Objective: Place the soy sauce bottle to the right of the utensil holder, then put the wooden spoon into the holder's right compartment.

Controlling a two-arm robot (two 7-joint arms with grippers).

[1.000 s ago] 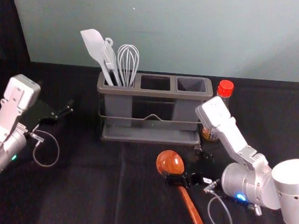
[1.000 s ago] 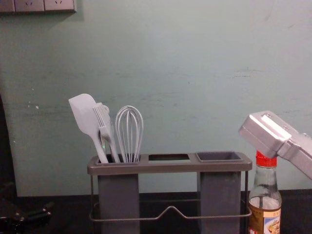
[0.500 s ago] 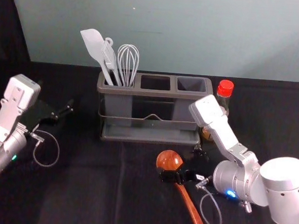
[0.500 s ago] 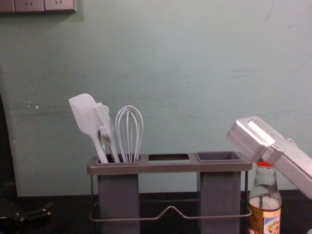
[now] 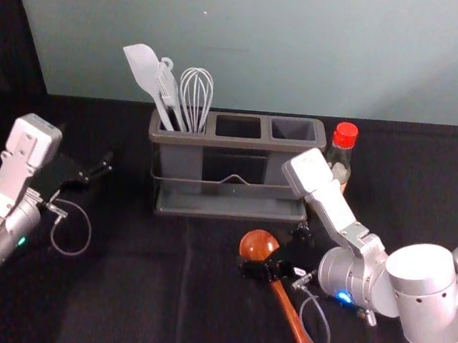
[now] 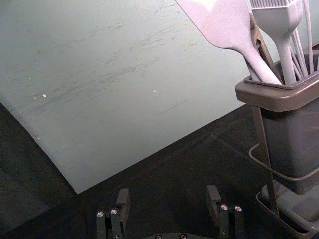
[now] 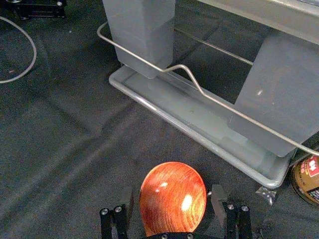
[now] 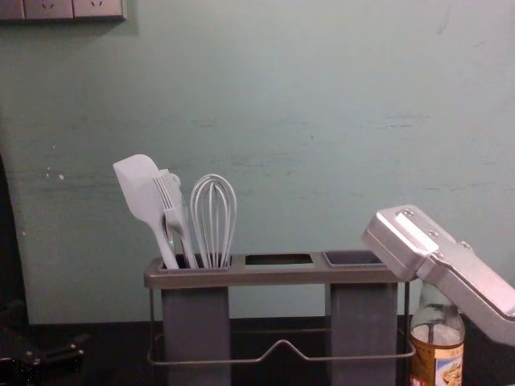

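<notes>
So the wooden spoon (image 5: 293, 321) is lying on the black cloth, its bowl (image 7: 173, 196) right between the 2 spread fingers of the right gripper (image 7: 172, 191). Grip's open, nothing clamped. My worry is that the bowl is round and smooth, so if the fingers close off its widest part it could squirt out or roll. Even a decent pinch there might let the long handle sag or twist, since most of the length would be hanging off 1 side, and then it'd miss the slot. As for which way it points: bowl end away from the robot and a bit left, handle running back toward the robot and a bit right from the gripper, so the long axis is a slant, lying flat. Can't tell if the bowl is hollow side up. Beyond the gripper is the utensil holder (image 5: 234, 143), with the right compartment (image 5: 293, 129) farther back; lift too low and the spoon could clip the holder's tray (image 7: 187, 124). The soy sauce bottle (image 5: 340, 155) stands upright past the gripper and to its right, just beside the holder, so that placement looks done to me. A careless swing of the right arm (image 8: 451, 265) could knock it though. Left gripper (image 6: 168, 191) is parked open, well off to the left.
</notes>
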